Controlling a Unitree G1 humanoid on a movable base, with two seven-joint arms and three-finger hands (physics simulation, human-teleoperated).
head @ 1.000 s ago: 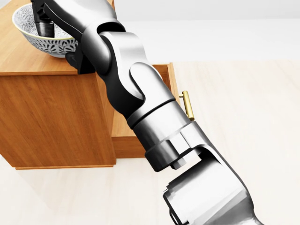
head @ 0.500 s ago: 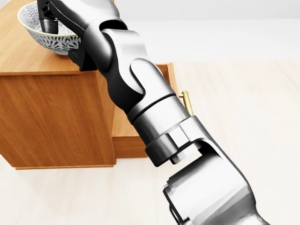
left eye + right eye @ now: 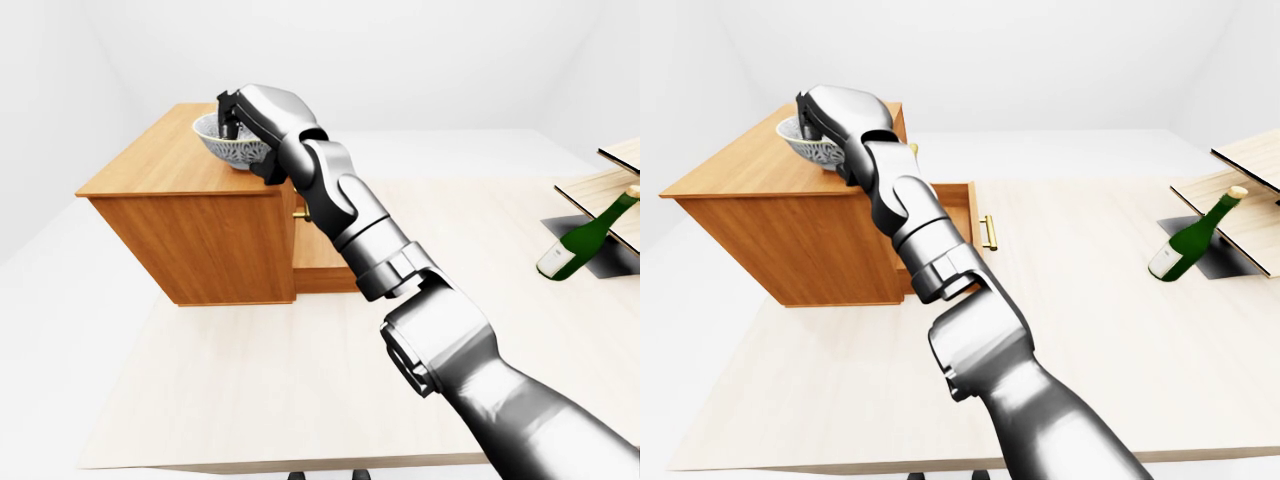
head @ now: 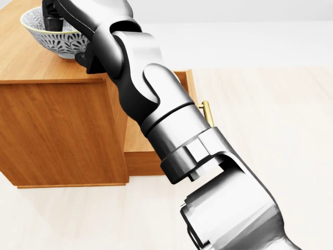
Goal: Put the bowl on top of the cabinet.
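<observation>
A white bowl with a dark leaf pattern point(image 4: 58, 42) sits at the top left of the head view, on or just over the top of the wooden cabinet point(image 4: 31, 65). My right hand point(image 4: 52, 21) reaches to it on a long arm from the bottom right. Its dark fingers point(image 3: 230, 125) dip inside the bowl and close on the rim. Whether the bowl's base touches the wood I cannot tell, as the wrist hides that side. The left hand appears in no view.
The cabinet's drawer point(image 4: 136, 140) stands pulled out to the right, with a brass handle point(image 4: 208, 115). A green bottle point(image 3: 1188, 240) leans by a low wooden shelf point(image 3: 1252, 205) at the right. The cabinet rests on a pale wooden table point(image 3: 250, 400).
The right hand has moved the bowl only slightly up and to the right in the head view, still over the cabinet top. The forearm has shifted a little with it.
</observation>
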